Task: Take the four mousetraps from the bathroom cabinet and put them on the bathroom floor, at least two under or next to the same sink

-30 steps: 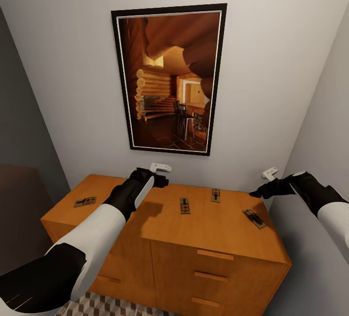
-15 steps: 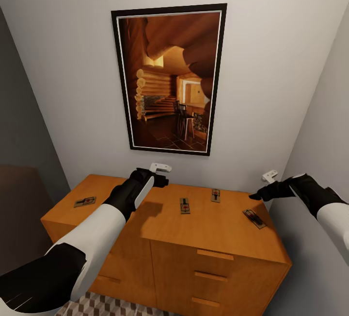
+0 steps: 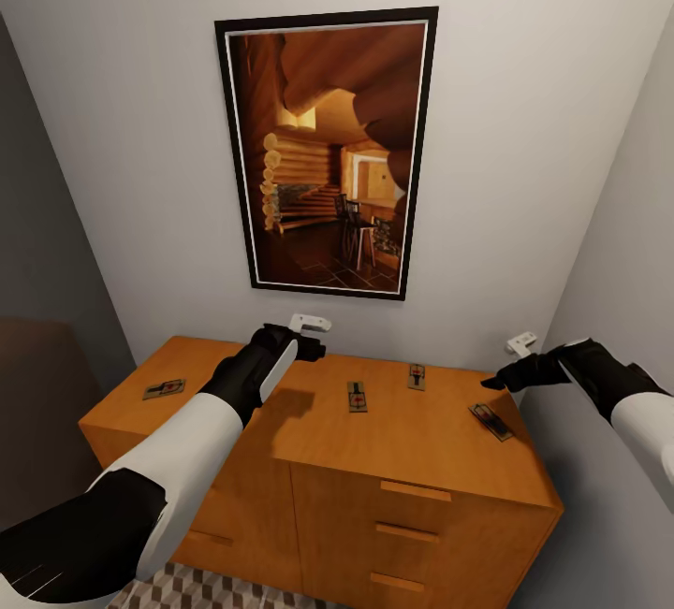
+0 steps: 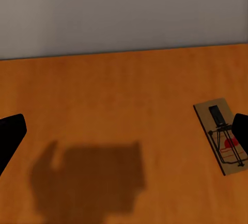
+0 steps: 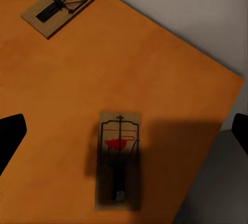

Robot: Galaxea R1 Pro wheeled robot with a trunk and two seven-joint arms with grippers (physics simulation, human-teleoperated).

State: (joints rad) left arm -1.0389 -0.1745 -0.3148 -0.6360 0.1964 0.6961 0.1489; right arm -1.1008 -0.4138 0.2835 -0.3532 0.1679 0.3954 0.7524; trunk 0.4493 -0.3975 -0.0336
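Four mousetraps lie on the flat top of the orange-brown cabinet [image 3: 421, 459]: one at far left [image 3: 164, 389], one in the middle [image 3: 357, 396], one behind it [image 3: 417, 376], one near the right edge [image 3: 490, 421]. My left gripper [image 3: 316, 338] hovers open above the cabinet's back, left of the middle mousetrap [image 4: 222, 136]. Open too, my right gripper [image 3: 506, 364] hangs just above the rightmost mousetrap [image 5: 119, 159], which lies between its fingers in the right wrist view; the back mousetrap [image 5: 62, 4] shows beyond. A strip of the bathroom floor [image 3: 187, 590] shows below. The bathroom sink is out of view.
A large framed picture [image 3: 328, 151] hangs on the wall behind the cabinet. Grey walls close in on both sides, the right one [image 3: 618, 244] right beside the cabinet's edge. Drawer handles [image 3: 415, 490] face me.
My right gripper has sunk slightly toward the rightmost mousetrap. The left arm and the mousetraps have not moved.
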